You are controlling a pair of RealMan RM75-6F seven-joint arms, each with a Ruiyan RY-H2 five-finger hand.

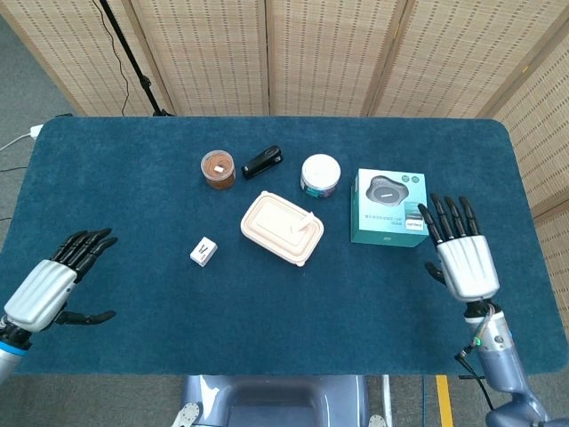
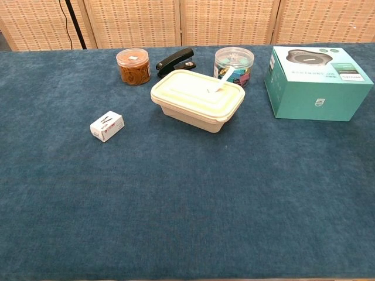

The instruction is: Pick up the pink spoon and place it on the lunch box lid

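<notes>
A pale pink spoon lies on the lid of the beige lunch box, at its right end, with the handle pointing toward the back. My right hand hovers at the table's right side, fingers spread and empty, well away from the box. At the front left my left hand is also held with fingers apart and holds nothing. Neither hand shows in the chest view.
A teal product box stands right of the lunch box. Behind are a clear jar of clips, a black stapler and a jar of rubber bands. A small white box lies left.
</notes>
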